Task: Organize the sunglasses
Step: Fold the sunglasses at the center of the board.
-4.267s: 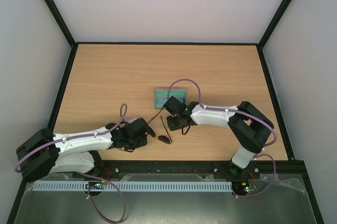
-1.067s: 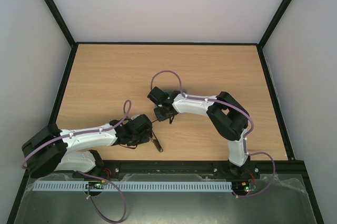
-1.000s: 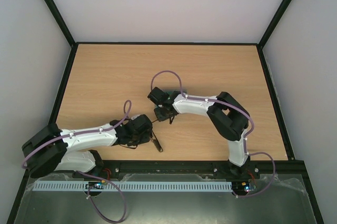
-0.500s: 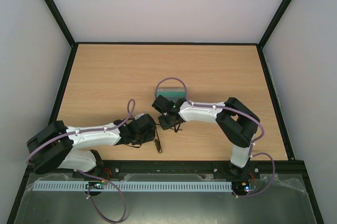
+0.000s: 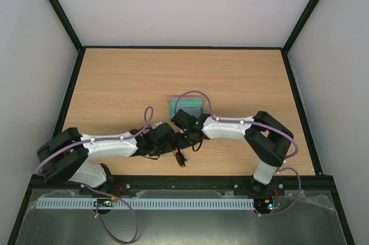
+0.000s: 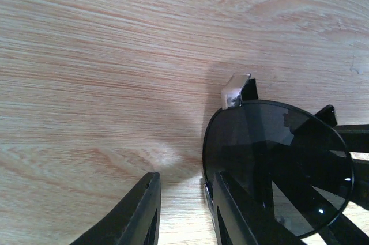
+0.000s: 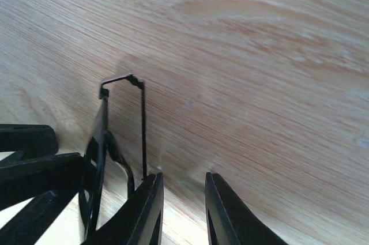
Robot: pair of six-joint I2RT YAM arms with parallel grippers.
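The sunglasses (image 5: 180, 157) sit near the table's front edge, between the two wrists. In the left wrist view one rounded dark lens (image 6: 277, 164) with a white nose pad (image 6: 235, 89) stands mostly right of my right finger. My left gripper (image 6: 185, 178) (image 5: 173, 143) is narrowly open, with the lens's edge reaching into its gap. In the right wrist view the thin wire frame (image 7: 98, 153) and a slim temple arm (image 7: 143, 129) stand left of my right gripper (image 7: 183, 178) (image 5: 189, 137). It is also narrowly open and holds nothing. The temple arm ends by its left fingertip.
A grey-green rectangular case (image 5: 185, 105) lies just beyond the right wrist, partly hidden by it. The left arm's black fingers (image 7: 29, 164) show at the lower left of the right wrist view. Black rails (image 5: 75, 83) edge the wooden table.
Both wrists have shifted right and closer together over the last second. The right wrist came nearer, uncovering the case. The sunglasses sit slightly further right.
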